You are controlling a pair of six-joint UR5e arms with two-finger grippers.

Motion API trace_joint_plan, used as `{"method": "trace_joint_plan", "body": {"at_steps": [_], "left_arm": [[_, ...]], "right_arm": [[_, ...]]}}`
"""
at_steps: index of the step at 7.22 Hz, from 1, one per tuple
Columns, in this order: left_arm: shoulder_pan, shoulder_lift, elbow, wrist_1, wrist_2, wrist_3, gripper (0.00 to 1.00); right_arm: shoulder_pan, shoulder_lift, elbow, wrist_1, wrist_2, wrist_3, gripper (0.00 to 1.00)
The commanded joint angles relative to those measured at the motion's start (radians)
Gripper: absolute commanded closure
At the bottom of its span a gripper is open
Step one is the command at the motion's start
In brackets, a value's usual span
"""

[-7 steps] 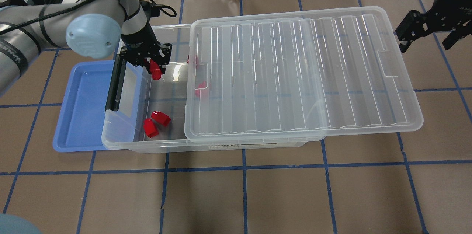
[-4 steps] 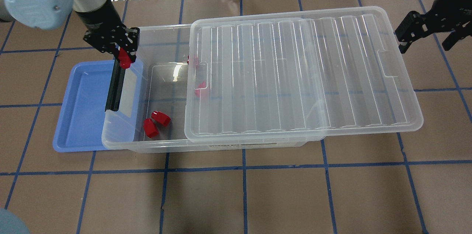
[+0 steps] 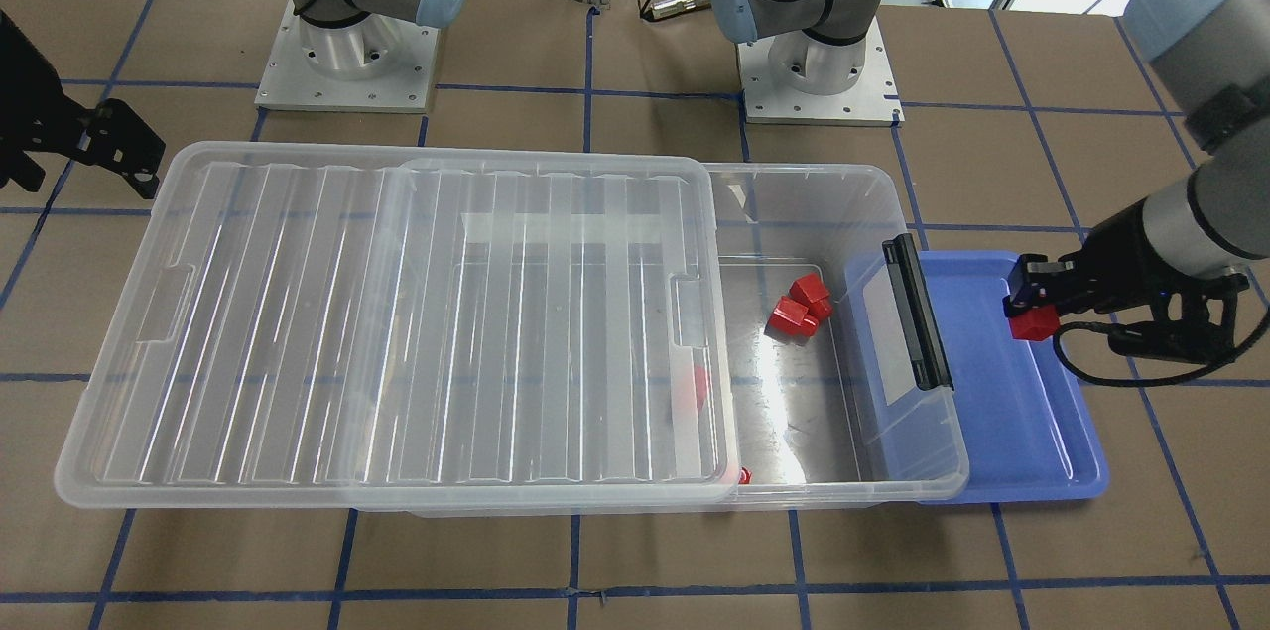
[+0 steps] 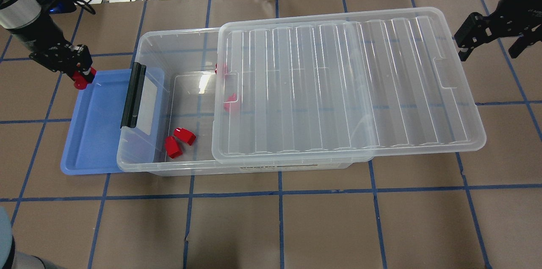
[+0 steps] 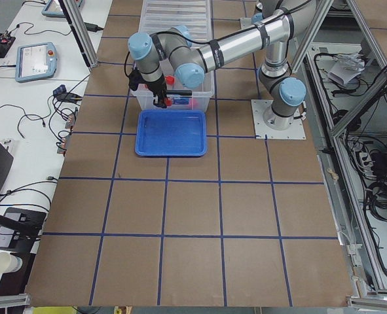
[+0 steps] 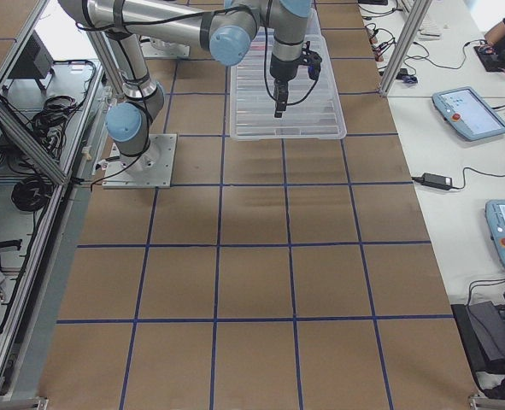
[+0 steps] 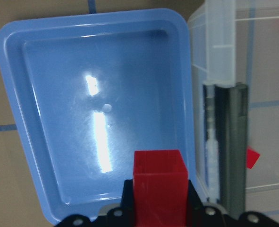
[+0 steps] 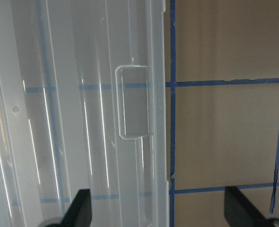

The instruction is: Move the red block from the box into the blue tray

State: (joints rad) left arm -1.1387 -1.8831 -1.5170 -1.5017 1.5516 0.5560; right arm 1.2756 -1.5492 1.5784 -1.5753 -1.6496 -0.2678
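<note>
Now the red block (image 4: pixel 79 79) was clamped between the fingers of the left gripper (image 4: pixel 81 75), held above the far left corner of the blue tray (image 4: pixel 91 133), close to its rim. In the left wrist view its long axis ran straight out from the fingers, its square end pointing down toward the tray floor. The box (image 4: pixel 148 166) overlapped the tray's right side, its black latch (image 4: pixel 133 95) lying over the tray. The lid (image 4: pixel 338 82) sat shifted rightward, so the box's left end was open, and a pair of red blocks (image 4: pixel 178 141) lay there. The right gripper (image 4: pixel 487 51) hung with jaws apart beside the lid's right end.
</note>
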Motion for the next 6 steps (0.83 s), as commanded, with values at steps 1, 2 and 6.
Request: {"method": "trace_joint_plan", "body": {"at_steps": [1, 2, 6], "left_arm": [[0.036, -0.065, -0.148, 0.253, -0.011, 0.062, 1.00], [0.036, -0.079, -0.252, 0.419, -0.011, 0.052, 1.00], [0.033, -0.068, -0.292, 0.483, -0.010, 0.038, 0.33]], "right_arm": [[-0.002, 0.001, 0.000, -0.005, -0.001, 0.001, 0.00], [-0.004, 0.003, 0.000, -0.011, -0.001, -0.008, 0.00], [-0.010, 0.005, 0.008, -0.099, -0.002, -0.011, 0.00]]}}
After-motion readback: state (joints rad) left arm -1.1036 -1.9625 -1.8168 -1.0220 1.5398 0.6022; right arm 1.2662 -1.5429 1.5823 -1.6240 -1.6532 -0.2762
